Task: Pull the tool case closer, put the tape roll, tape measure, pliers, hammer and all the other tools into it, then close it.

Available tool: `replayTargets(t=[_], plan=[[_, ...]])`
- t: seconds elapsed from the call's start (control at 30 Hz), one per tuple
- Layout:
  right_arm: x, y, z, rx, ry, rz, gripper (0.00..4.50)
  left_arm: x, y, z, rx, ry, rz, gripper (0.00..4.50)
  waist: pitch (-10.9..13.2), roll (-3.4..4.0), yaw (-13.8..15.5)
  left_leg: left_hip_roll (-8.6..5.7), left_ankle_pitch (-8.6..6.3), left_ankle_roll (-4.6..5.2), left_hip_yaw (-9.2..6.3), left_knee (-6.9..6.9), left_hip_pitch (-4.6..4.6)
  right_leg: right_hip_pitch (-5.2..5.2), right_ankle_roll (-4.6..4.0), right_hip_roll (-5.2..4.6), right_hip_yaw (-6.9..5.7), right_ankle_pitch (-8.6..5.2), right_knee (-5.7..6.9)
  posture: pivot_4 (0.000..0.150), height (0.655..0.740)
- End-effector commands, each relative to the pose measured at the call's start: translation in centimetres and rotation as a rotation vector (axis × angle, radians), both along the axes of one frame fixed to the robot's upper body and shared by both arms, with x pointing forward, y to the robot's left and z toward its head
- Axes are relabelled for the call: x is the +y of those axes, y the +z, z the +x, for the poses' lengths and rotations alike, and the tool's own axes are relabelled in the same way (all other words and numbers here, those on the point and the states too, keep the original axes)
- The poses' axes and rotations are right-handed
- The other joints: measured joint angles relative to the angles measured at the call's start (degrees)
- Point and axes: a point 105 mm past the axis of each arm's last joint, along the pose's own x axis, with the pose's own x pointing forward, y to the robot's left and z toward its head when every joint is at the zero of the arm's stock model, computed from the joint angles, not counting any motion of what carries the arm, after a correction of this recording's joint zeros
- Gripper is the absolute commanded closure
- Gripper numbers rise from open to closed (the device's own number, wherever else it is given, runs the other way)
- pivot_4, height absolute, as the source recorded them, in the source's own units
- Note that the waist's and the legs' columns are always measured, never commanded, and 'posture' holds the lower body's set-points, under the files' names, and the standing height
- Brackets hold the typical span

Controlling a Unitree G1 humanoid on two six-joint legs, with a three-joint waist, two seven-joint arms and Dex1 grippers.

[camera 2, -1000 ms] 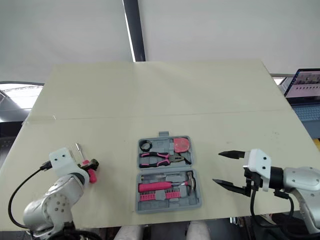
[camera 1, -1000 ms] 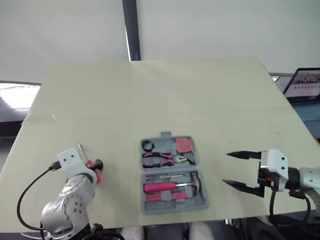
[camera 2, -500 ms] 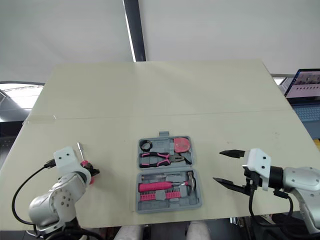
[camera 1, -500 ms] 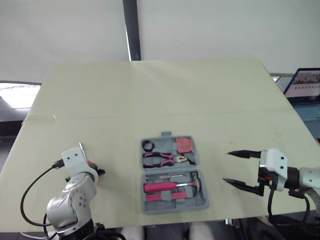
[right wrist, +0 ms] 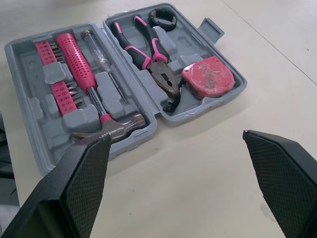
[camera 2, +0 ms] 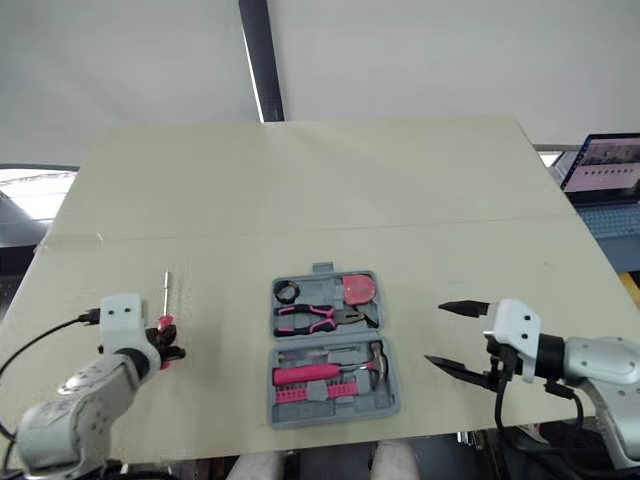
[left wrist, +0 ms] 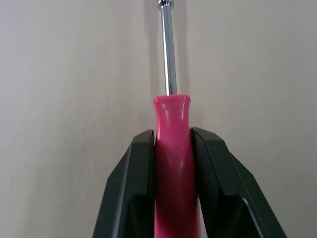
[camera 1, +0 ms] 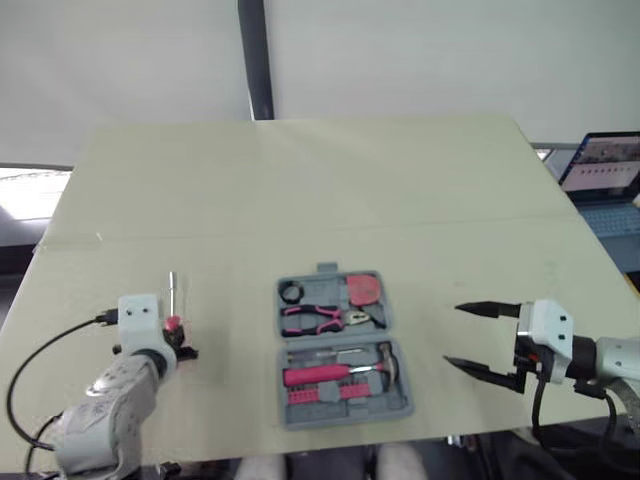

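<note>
From the head, the open grey tool case (camera 1: 286, 390) lies mid-counter (camera 1: 300, 180). The left gripper (camera 1: 176, 340) sits at its 9 o'clock, arm swung outward since earlier. The right gripper (camera 1: 452, 335) waits at 3 o'clock, unchanged, spread wide. In the left wrist view, fingers (left wrist: 133, 183) clamp the pink-handled screwdriver (left wrist: 172, 148). The right wrist view shows pliers (right wrist: 148, 54), tape measure (right wrist: 208, 77) and hammer (right wrist: 89, 87) seated in the case.

Open grey tool case (camera 2: 384, 398) by the middle of the table's (camera 2: 300, 180) front edge, pink-handled tools (camera 2: 310, 375) inside. Toward the front left corner, left gripper (camera 2: 165, 345) clamped on a pink screwdriver (camera 2: 166, 292). Toward the front right corner, right gripper (camera 2: 434, 333) spread wide.
</note>
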Motion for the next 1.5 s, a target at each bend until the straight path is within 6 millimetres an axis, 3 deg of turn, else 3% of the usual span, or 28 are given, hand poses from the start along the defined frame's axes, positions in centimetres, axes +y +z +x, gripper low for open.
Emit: replayTargets(t=[0.03,0.23,0.43,0.63,1.0,1.3,1.5], plan=[[-0.1,0.8,0.0,-0.044,-0.005,0.014,0.0,-2.3,2.8,-0.2,-0.097,-0.327,0.053,3.9,0.0,0.08,0.3,-0.02,0.0,0.0,0.02,0.01,0.03,0.03,0.0,-0.01,0.03,0.0,0.0,0.15,0.736],[-0.7,-0.1,-0.8,-0.022,-0.022,0.007,0.0,-4.2,4.2,-1.8,-0.088,-0.725,0.11,3.9,0.1,0.17,0.4,-0.05,-0.01,-0.01,-0.01,0.0,0.0,0.09,0.0,-0.02,0.02,0.0,-0.1,0.15,0.736],[-1.1,-0.5,-1.4,-0.014,-0.045,0.003,0.0,-6.3,3.9,-3.8,-0.02,-1.049,0.144,3.9,0.2,0.34,0.1,-0.03,-0.01,-0.01,0.07,-0.05,0.03,0.03,0.01,-0.01,0.03,0.01,-0.07,0.15,0.736],[-1.7,-1.2,-2.9,0.01,-0.049,-0.04,0.0,-7.4,3.5,-5.0,0.03,-1.259,0.203,3.9,0.3,0.48,0.4,-0.03,-0.01,0.0,0.09,-0.09,0.02,0.02,0.02,-0.01,0.05,0.01,-0.08,0.15,0.736],[-1.8,-0.9,-3.8,0.024,-0.049,-0.035,0.0,-9.8,3.3,-6.6,0.028,-1.411,0.196,3.9,0.4,0.59,0.2,-0.02,-0.01,0.0,0.13,-0.12,0.06,0.0,0.02,-0.01,0.1,0.01,-0.03,0.15,0.736],[-1.7,-1.2,-3.5,0.054,-0.018,-0.049,0.0,-13.4,2.5,-8.1,0.036,-1.459,0.191,3.9,0.4,0.62,0.3,-0.02,0.0,0.0,0.12,-0.07,0.1,0.04,0.04,-0.01,0.12,0.02,0.02,0.15,0.736],[-2.2,-1.6,-3.9,0.082,0.029,-0.1,0.0,-15.9,2.4,-7.8,0.033,-1.466,0.177,3.9,0.5,0.67,0.4,-0.04,0.0,0.01,0.11,-0.02,0.12,0.1,0.04,-0.01,0.13,0.02,0.02,0.15,0.736]])
